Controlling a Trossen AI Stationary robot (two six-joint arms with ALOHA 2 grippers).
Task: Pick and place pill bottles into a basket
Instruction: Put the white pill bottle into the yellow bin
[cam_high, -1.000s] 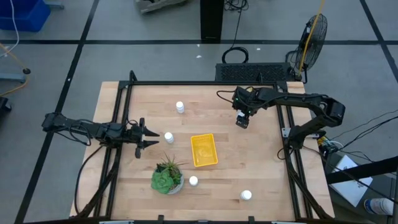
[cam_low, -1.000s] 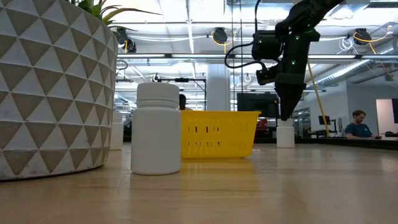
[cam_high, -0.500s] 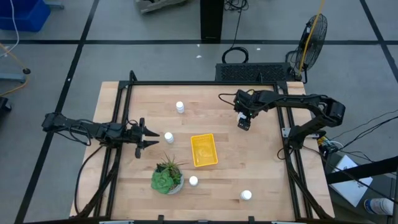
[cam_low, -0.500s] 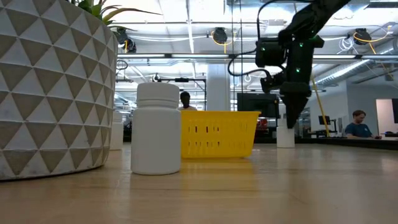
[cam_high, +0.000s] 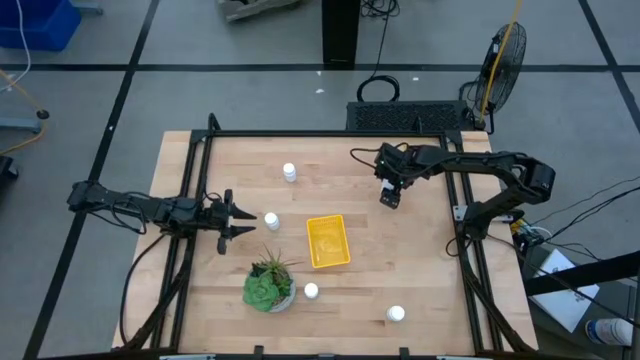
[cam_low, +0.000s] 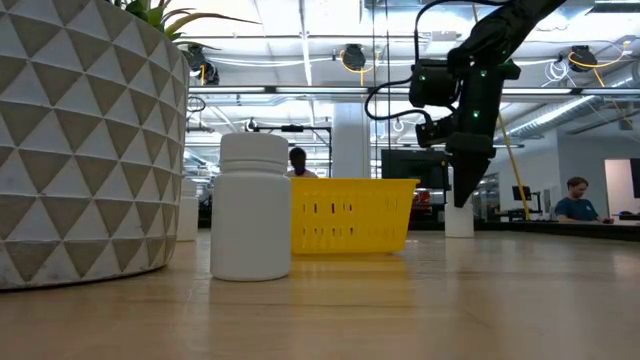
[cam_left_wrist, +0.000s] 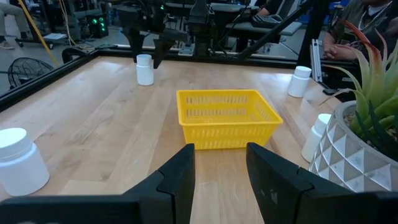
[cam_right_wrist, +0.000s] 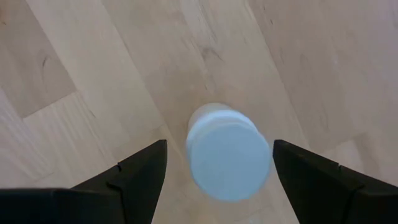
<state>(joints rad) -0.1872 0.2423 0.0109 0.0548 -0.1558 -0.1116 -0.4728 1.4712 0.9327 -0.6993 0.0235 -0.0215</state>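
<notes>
The yellow basket lies at mid table. My right gripper is open and points down over a white pill bottle that stands upright on the table. Its fingers stand on either side of the cap and touch nothing. The right wrist view shows this bottle between those fingers, and the low view shows the gripper above it. My left gripper is open and level near the left edge, with another bottle just in front of it. Three more bottles stand at the far left, by the plant and at the near right.
A green potted plant in a white patterned pot stands near the front edge, left of the basket. A black frame runs around the wooden table. A person sits in the room beyond.
My right gripper has come down a little over the bottle below it, staying open.
</notes>
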